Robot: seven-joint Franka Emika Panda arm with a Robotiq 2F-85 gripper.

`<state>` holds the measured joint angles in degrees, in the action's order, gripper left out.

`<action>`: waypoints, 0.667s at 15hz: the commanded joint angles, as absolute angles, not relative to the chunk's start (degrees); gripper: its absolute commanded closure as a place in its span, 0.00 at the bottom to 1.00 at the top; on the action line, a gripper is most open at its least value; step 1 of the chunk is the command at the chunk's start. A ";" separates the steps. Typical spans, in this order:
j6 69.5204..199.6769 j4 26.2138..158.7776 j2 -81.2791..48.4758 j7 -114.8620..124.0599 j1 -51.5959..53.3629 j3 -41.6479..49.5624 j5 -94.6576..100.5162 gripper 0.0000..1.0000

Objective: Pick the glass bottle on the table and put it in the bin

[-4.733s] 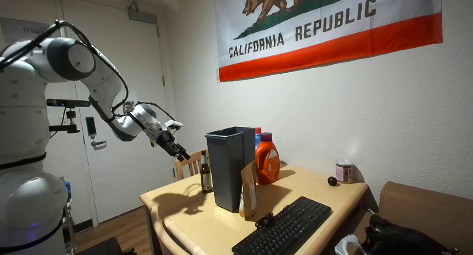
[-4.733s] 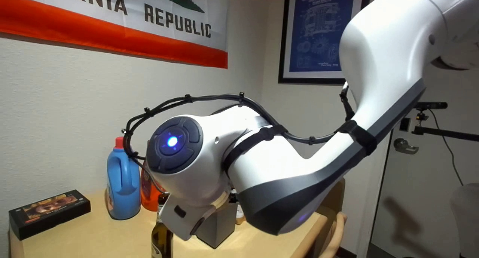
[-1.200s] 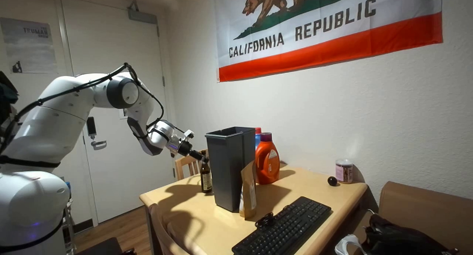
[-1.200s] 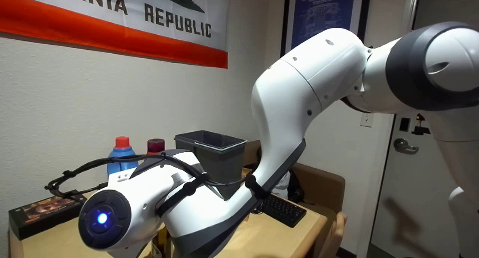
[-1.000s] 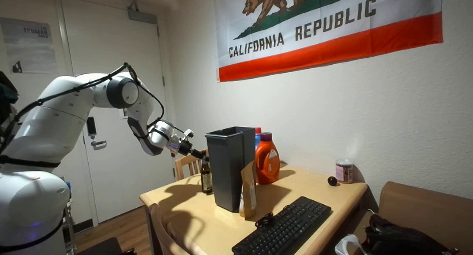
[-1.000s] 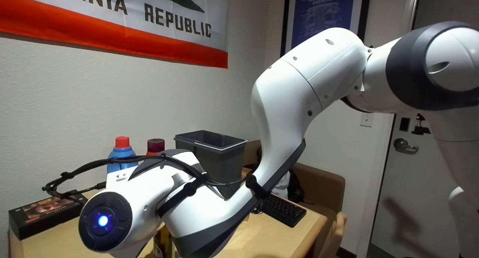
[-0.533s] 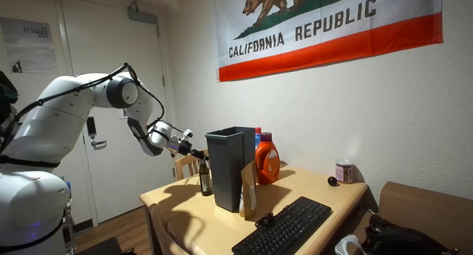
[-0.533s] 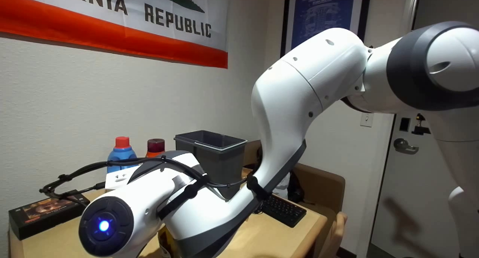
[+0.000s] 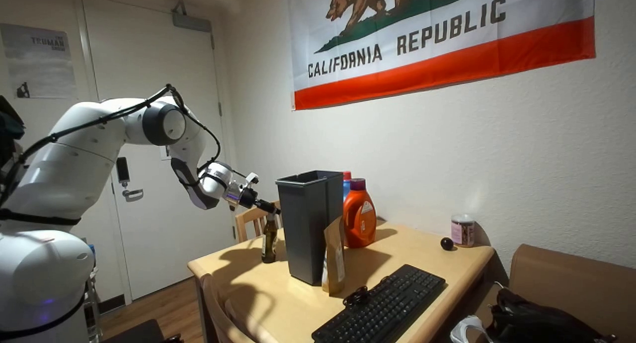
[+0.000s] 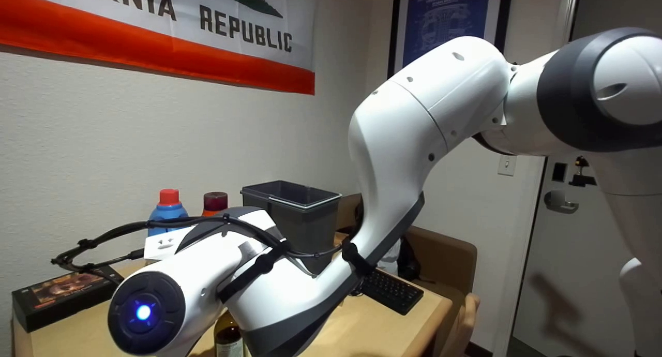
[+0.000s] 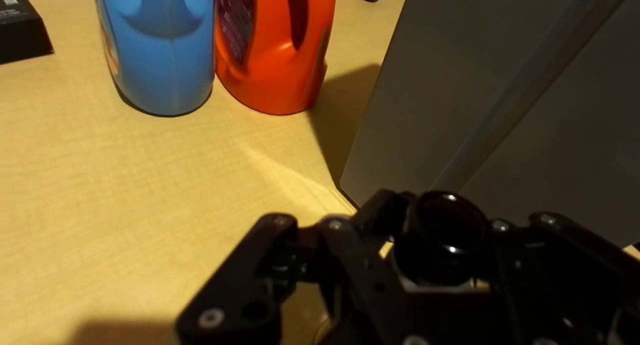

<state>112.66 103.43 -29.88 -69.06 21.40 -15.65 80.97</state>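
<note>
The dark brown glass bottle (image 9: 269, 241) leans slightly, seen against the tan table (image 9: 412, 248), its base swung away from the bin. Whether the base still touches the tabletop I cannot tell. My gripper (image 9: 275, 211) is shut on its neck, reaching down at a slant and hiding the top part there. In the wrist view the bottle's round mouth (image 11: 447, 230) sits between the dark fingers. An exterior view shows only the lower bottle (image 10: 228, 333) beneath my arm. Close beside the bottle stands the tall dark grey bin (image 9: 303, 228), upright, its open top (image 10: 292, 194) facing up.
Behind the bin are an orange jug (image 9: 360, 216) and a blue jug (image 10: 168, 212). A brown paper bag (image 9: 334, 258) leans by the bin, near a black keyboard (image 9: 382, 305). A black box (image 10: 64, 295), a jar (image 9: 463, 231) and a black ball (image 9: 446, 243) are on the table.
Since the earliest frames my arm has come down and forward to the bottle. Over the last second the fingers have closed, and the bottle has tilted, its base swinging away from the bin.
</note>
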 commanded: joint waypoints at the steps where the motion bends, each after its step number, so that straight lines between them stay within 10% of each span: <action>1: 113.48 106.29 -27.28 -65.88 20.99 -15.52 82.15 0.98; 10: 113.21 107.52 -25.99 -63.86 20.75 -15.60 82.17 0.93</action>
